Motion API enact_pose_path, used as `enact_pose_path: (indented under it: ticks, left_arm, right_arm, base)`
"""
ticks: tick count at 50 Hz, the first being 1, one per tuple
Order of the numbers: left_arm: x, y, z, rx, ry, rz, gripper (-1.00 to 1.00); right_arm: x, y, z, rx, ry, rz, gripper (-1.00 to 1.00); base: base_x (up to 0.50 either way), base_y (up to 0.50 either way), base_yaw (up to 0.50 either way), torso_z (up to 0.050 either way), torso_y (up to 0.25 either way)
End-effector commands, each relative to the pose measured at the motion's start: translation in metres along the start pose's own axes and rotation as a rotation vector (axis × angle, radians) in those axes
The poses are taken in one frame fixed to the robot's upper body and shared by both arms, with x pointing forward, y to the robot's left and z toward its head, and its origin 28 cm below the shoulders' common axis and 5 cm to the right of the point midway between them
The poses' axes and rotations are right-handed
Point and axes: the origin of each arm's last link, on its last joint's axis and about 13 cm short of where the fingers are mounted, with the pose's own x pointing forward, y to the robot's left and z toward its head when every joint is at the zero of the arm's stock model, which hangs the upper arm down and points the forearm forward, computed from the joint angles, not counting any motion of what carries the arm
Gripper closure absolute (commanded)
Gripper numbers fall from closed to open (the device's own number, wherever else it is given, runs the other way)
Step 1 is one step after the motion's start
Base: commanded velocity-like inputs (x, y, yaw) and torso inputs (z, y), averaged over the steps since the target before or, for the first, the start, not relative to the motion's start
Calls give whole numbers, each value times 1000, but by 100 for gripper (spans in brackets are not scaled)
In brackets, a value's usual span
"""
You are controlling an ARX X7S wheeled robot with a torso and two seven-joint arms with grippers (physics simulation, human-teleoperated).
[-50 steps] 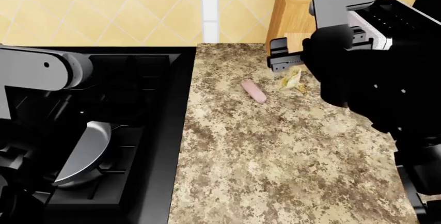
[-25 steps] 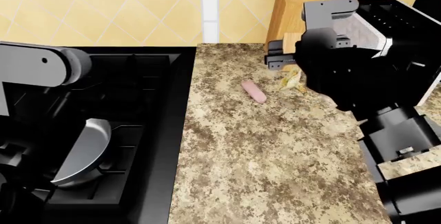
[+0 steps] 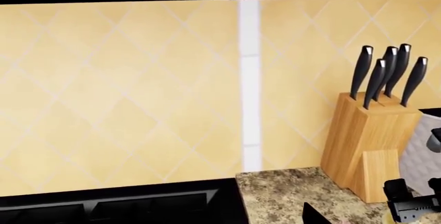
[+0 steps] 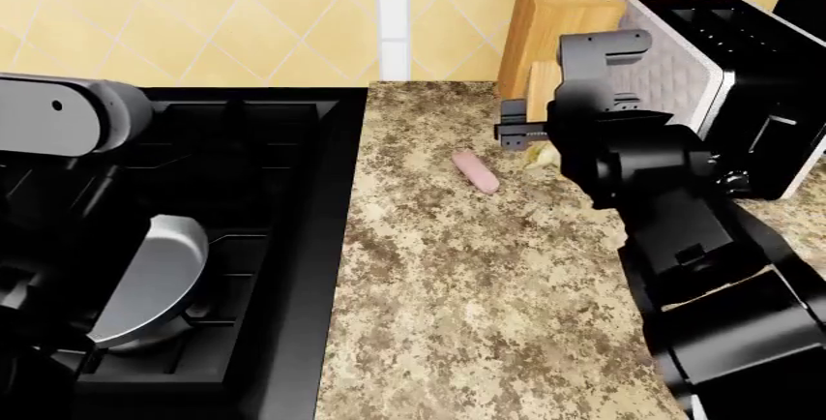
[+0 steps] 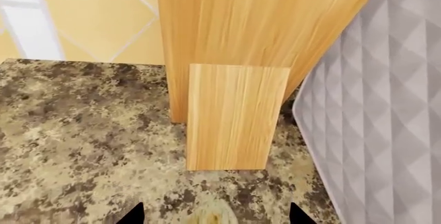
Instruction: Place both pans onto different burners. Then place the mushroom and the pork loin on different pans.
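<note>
On counter (image 4: 490,285), pork loin (image 4: 475,171) lying diagonally

A speckled granite desk (image 4: 478,285) lies right of a black stove (image 4: 278,236). On the stove's near grate sits a grey pan (image 4: 155,280), tilted, partly hidden by the left arm (image 4: 58,115). The pink pork loin (image 4: 475,172) lies on the desk, apart from the right gripper (image 4: 514,128), which hangs just over the mushroom (image 4: 543,154). Behind stand a knife block (image 4: 548,18) and a toaster (image 4: 722,72).

Pork loin (image 4: 475,171) left of mushroom (image 4: 543,154)
</note>
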Motion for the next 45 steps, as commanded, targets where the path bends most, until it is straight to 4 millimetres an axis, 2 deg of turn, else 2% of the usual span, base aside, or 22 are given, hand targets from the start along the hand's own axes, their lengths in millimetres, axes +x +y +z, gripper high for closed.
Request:
enact_pose_path:
  ticks: [1,35,42,45]
  left_arm:
    - [0,1,0,-7,-6,7,-100]
    - [0,2,1,-1,-30,22,-100]
    - [0,2,0,5,-34,23,-100]
    - [0,2,0,-11,-29,25,-100]
  right_arm:
    - [4,3,-12,-11,34,-3,-100]
    - [5,6,-19,-19,56,-3,-100]
    - [6,7,-22,-18,61,-2,-100]
    - [6,6,-22,-17,62,-2,-100]
  base:
    - [0,0,0,0,0]
    - [0,0,0,0,0]
    - [0,0,0,0,-247]
    - [0,0,0,0,0]
